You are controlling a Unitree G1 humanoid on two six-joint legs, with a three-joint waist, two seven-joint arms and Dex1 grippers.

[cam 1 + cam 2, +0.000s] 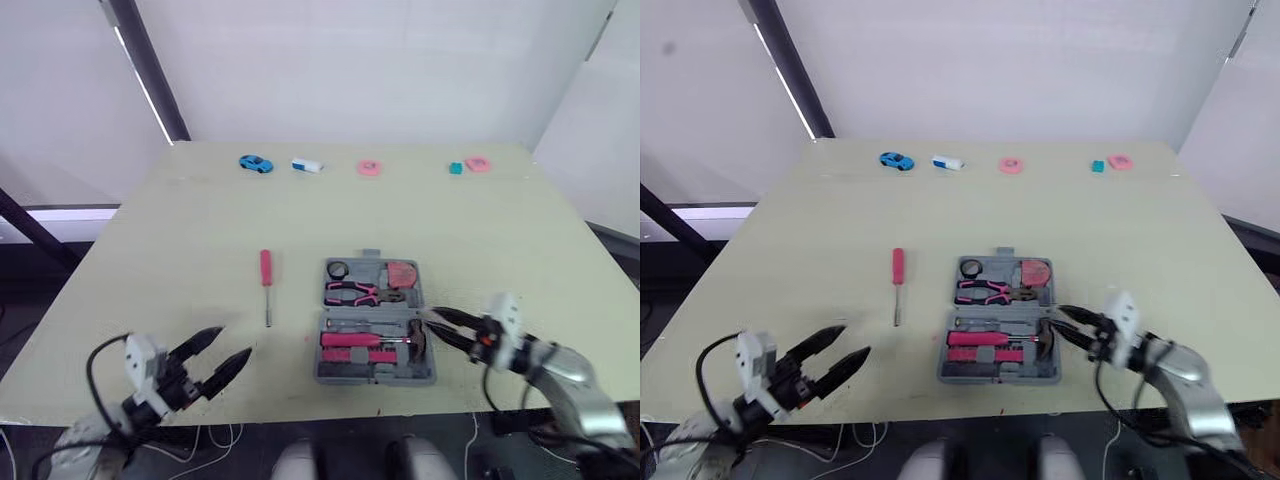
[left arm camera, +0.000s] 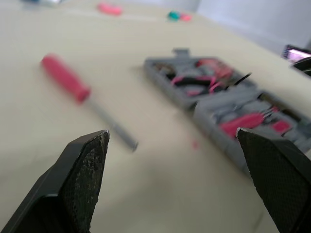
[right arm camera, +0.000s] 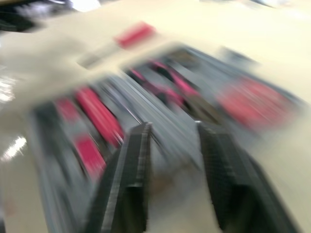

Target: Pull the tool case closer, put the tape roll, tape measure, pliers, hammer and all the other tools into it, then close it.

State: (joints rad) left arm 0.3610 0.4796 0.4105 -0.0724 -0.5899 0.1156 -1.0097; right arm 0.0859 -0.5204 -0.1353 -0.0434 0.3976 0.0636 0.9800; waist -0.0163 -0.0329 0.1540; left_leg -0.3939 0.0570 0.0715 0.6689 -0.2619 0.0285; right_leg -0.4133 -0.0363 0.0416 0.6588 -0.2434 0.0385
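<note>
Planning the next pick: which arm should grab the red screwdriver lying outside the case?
Left. The left end effector is open on the screwdriver's side; the right end effector is on the far side of the tool case.

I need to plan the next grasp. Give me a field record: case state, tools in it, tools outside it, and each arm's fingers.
tool case: open, flat, near the front edge of the table
inside: pliers, tape measure, tape roll, other tools
outside: screwdriver, left of the case, apart from it
left gripper: fingers open, holding nothing, front-left of the table
right gripper: fingers open, at the case's right edge; contact unclear
far edge: toy car and other small items
</note>
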